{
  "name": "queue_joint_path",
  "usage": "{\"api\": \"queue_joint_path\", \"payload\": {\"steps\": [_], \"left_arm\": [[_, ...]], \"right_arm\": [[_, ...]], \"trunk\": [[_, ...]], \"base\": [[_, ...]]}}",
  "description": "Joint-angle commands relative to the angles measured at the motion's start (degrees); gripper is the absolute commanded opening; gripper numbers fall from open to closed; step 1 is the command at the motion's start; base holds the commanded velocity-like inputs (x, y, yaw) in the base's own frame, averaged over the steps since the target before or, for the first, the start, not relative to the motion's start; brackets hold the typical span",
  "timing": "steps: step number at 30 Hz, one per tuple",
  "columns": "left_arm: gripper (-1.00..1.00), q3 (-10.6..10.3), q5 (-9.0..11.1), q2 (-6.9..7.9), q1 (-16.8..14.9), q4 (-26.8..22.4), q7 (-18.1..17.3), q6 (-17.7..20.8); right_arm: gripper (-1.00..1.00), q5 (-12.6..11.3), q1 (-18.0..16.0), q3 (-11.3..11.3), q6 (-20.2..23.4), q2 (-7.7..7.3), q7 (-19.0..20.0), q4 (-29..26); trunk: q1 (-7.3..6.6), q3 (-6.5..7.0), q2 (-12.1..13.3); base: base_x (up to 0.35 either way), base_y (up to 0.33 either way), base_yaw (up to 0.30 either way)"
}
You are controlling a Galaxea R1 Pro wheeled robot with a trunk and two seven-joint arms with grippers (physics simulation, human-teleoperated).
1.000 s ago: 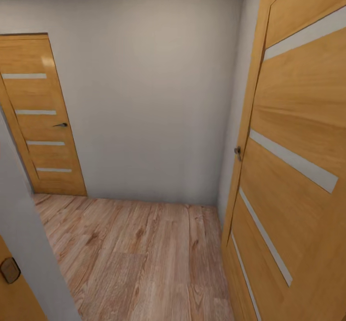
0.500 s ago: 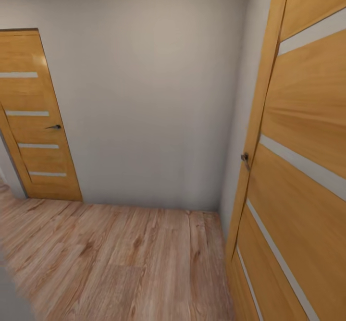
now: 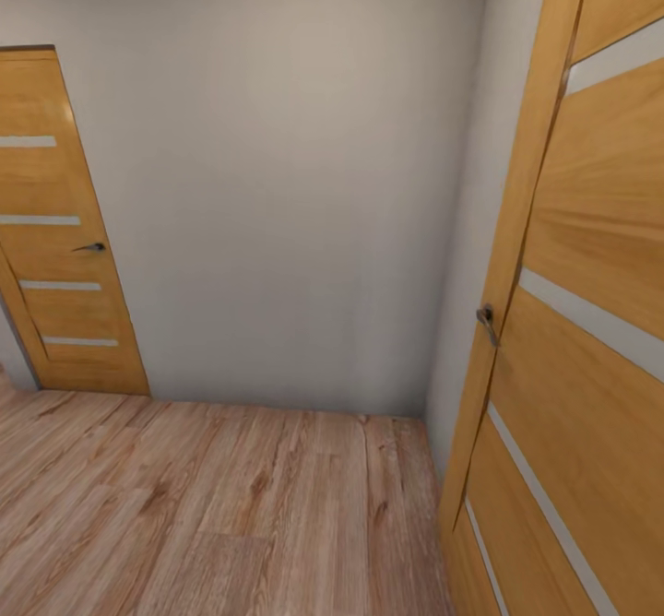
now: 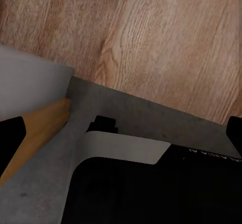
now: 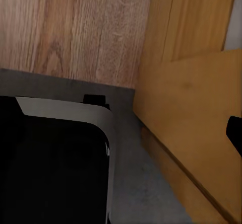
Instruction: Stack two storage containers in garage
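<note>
Two slatted light-wood doors frame a small hallway: a closed door (image 3: 57, 229) at the far left with a dark lever handle (image 3: 90, 247), and an open door (image 3: 581, 321) close on the right, its own handle (image 3: 486, 323) level with the frame edge. Between them stands a plain white wall (image 3: 277, 183), with wood-plank floor (image 3: 212, 515) running up to it.

By my reading, this is a travelling step — the robot is on its way between rooms, and neither storage container appears anywhere here, so I cannot tell where they are. The next move likely calls for steering the base clear of the open door on the right and choosing the way onward; the blank wall ahead offers no passage.

Both wrist views look down past the dark robot base (image 4: 151, 189) at the plank floor; the right one also takes in the open door's lower edge. Dark finger tips (image 4: 10, 138) sit at the frame edges, but whether the jaws are spread or pressed together I cannot tell — nothing is visibly held.
</note>
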Motion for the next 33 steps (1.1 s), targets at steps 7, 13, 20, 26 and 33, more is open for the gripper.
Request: {"api": "queue_joint_path", "payload": {"steps": [7, 13, 20, 26, 33], "left_arm": [[1.0, -0.42, 0.3, -0.04, -0.04, 0.04, 0.17, -0.18], [1.0, -0.42, 0.42, -0.04, -0.04, 0.03, 0.17, -0.18], [1.0, -0.41, 0.44, -0.04, -0.04, 0.04, 0.17, -0.16], [1.0, -0.41, 0.44, 0.02, -0.04, 0.04, 0.17, -0.13], [1.0, -0.41, 0.44, 0.05, -0.04, 0.04, 0.17, -0.14]], "right_arm": [[1.0, -0.39, -0.06, 0.5, -0.27, 0.07, -0.03, 0.16], [1.0, -0.39, -0.06, 0.56, -0.27, 0.09, -0.03, 0.16], [1.0, -0.39, -0.06, 0.57, -0.23, 0.09, -0.03, 0.16], [1.0, -0.39, -0.06, 0.61, -0.19, 0.09, 0.1, 0.16], [1.0, -0.37, -0.06, 0.61, -0.22, 0.1, 0.23, 0.16]], "trunk": [[0.01, -0.07, -0.04], [0.01, -0.07, -0.04], [0.01, -0.07, -0.04], [0.01, -0.07, -0.04], [0.01, -0.07, -0.04]], "base": [[0.021, 0.0, 0.0], [0.071, 0.0, 0.0], [0.282, 0.0, 0.0], [0.318, 0.0, 0.0], [0.321, 0.0, 0.0]]}}
